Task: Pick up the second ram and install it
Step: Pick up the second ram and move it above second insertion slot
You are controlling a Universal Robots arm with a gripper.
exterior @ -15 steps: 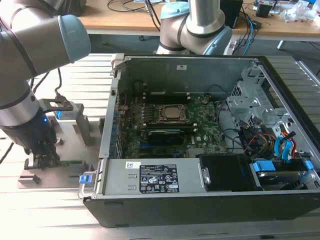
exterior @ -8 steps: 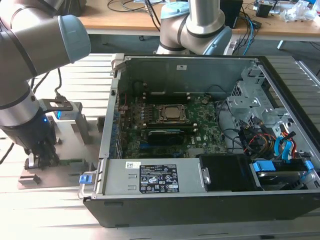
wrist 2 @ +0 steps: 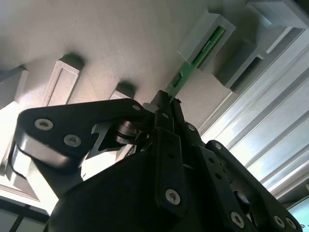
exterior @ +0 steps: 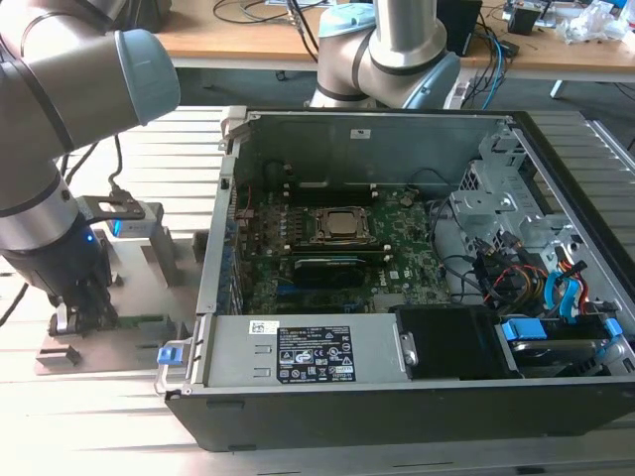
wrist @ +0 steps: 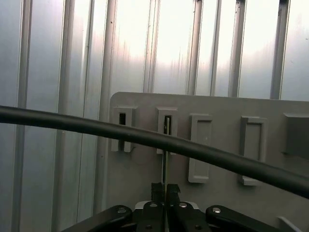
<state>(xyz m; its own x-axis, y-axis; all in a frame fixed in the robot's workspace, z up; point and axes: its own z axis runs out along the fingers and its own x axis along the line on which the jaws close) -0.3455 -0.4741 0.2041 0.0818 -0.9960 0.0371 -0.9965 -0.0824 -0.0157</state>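
The second ram point(wrist 2: 205, 48) is a slim green stick standing in a slot of the grey holder tray point(wrist 2: 96, 38). My gripper point(wrist 2: 164, 104) is shut on the stick's near end, with its black fingers pressed together around it. In the first wrist view the ram point(wrist: 164, 164) shows edge-on as a thin line running from the fingertips point(wrist: 157, 189) to a slot in the tray point(wrist: 217, 104). In the exterior view my gripper point(exterior: 84, 315) is low over the tray point(exterior: 149, 349), at that view's left, outside the open computer case.
The open case point(exterior: 298, 352) holds the green motherboard point(exterior: 407, 270) with the CPU socket point(exterior: 342, 226) at its middle. Drive bays and coloured cables point(exterior: 536, 288) fill its right side. A second arm's base point(exterior: 382, 59) stands behind. A black cable point(wrist: 203, 151) crosses the first wrist view.
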